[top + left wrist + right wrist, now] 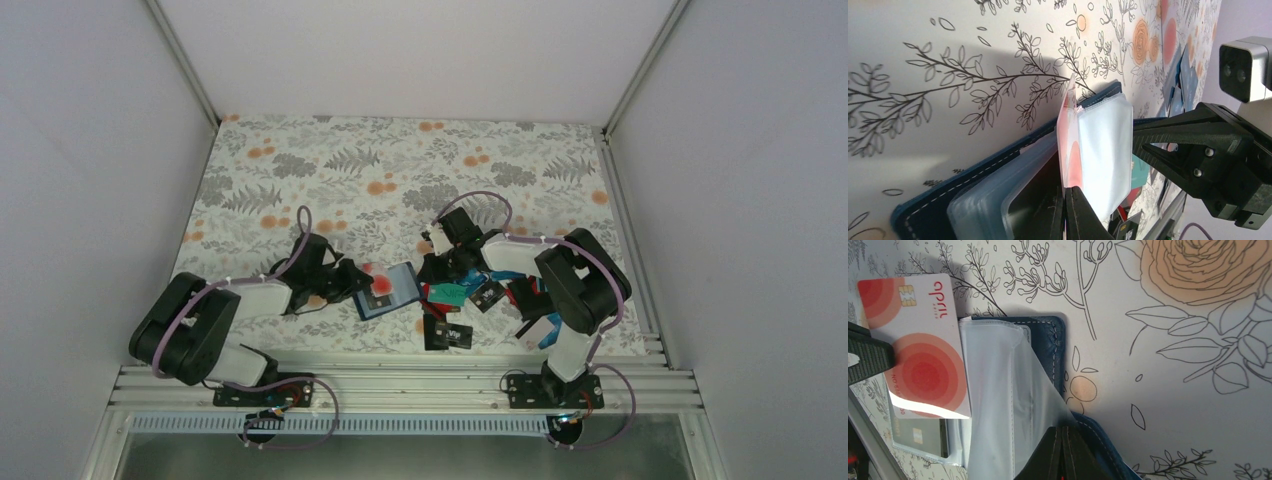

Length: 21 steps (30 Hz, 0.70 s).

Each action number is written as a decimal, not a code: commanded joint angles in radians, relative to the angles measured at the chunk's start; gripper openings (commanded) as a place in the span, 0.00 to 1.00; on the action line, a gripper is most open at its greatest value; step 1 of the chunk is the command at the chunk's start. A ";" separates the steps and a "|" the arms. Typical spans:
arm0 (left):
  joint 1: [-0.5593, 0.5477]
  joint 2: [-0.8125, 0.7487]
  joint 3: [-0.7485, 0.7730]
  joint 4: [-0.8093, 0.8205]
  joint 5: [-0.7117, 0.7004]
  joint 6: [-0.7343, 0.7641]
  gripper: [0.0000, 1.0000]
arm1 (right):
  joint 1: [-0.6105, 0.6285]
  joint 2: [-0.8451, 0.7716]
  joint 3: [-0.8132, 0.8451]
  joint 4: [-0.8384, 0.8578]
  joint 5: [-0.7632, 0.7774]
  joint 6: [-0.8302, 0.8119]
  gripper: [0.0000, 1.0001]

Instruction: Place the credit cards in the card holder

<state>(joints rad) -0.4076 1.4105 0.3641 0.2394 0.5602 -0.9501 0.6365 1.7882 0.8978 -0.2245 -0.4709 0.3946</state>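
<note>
left gripper [1065, 212] pinches 1 pale red-circled card [913, 350] at the open card holder [1048, 340], mid-table [300, 170]. right gripper [1063, 452] pinches its clear sleeve [1003, 405]. other cards [465, 300] lie just right.

Soft, even light fills the top view: white walls are pale, the patterned surface [420, 160] carries only faint shadows, and fine detail is soft. In the left wrist view the surface washes out to near white at upper left. A grey shadow lies along the card holder [928, 212], and the left end effector [1066, 200] is a dark blur at the bottom edge. In the right wrist view a white streak of glare crosses the lower edge of the pale card [923, 365]. The clear sleeve [998, 390] shines milky, the right end effector [1063, 440] is black and out of focus, and the printed rose [1208, 270] is sharp.
</note>
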 commanded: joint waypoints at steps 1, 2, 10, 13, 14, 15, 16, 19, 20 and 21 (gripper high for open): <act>0.006 -0.036 -0.026 -0.049 -0.111 0.043 0.02 | 0.031 0.044 -0.042 -0.090 0.048 -0.010 0.04; 0.006 -0.037 -0.027 -0.043 -0.123 0.043 0.02 | 0.032 0.046 -0.042 -0.091 0.049 -0.011 0.04; 0.003 -0.033 -0.039 0.019 -0.162 0.026 0.02 | 0.037 0.043 -0.039 -0.095 0.047 -0.007 0.04; -0.004 -0.020 -0.033 0.040 -0.161 0.022 0.02 | 0.038 0.044 -0.036 -0.095 0.046 -0.007 0.04; -0.009 -0.014 -0.030 0.046 -0.161 0.020 0.02 | 0.038 0.044 -0.035 -0.095 0.046 -0.007 0.04; -0.014 -0.006 -0.028 0.055 -0.159 0.016 0.02 | 0.038 0.045 -0.034 -0.096 0.046 -0.007 0.04; -0.019 0.002 -0.027 0.065 -0.157 0.011 0.02 | 0.038 0.046 -0.034 -0.096 0.046 -0.007 0.04; -0.037 0.019 -0.027 0.093 -0.147 -0.003 0.02 | 0.038 0.049 -0.033 -0.095 0.048 -0.005 0.04; -0.042 0.025 -0.025 0.098 -0.142 -0.006 0.02 | 0.040 0.051 -0.034 -0.095 0.047 -0.006 0.04; -0.046 0.028 -0.025 0.102 -0.137 -0.010 0.02 | 0.040 0.051 -0.034 -0.095 0.048 -0.006 0.04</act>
<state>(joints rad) -0.4355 1.4101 0.3378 0.3187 0.4389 -0.9485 0.6506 1.7885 0.8978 -0.2237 -0.4713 0.3950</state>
